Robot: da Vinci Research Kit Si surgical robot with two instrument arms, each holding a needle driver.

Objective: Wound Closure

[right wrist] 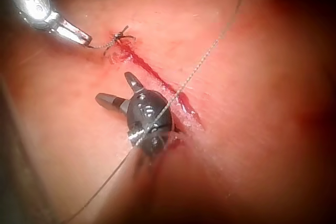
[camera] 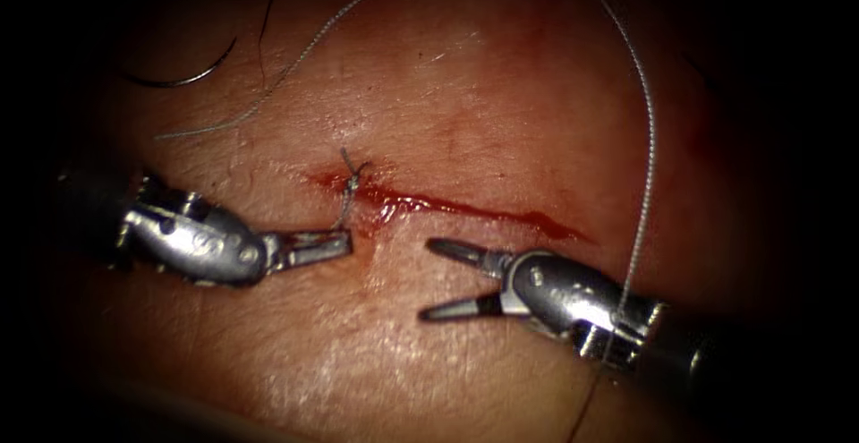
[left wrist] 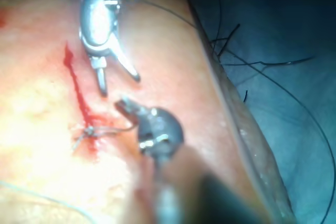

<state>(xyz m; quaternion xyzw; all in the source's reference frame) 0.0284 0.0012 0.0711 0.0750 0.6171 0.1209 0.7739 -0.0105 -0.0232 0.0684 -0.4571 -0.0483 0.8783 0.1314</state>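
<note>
Thread (camera: pixel 344 206) tail clamped in left claw (camera: pixel 335 244); right claw (camera: pixel 440 280) agape, empty

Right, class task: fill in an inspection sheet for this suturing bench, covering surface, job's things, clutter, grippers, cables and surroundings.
Surface: tissue; its cut is lined with red fluid.
Job's things: knot at the cut's left end; thread drapes over the right tool's shaft; what looks like the curved needle lies free on the tissue, far left, not in it.
Clutter: nothing seen.
Grippers: left tool shut on the knot's thread tail; right tool open, holding nothing.
Cables: nothing seen.
Surroundings: loose thread strands on a dark surface beside the tissue.
</note>
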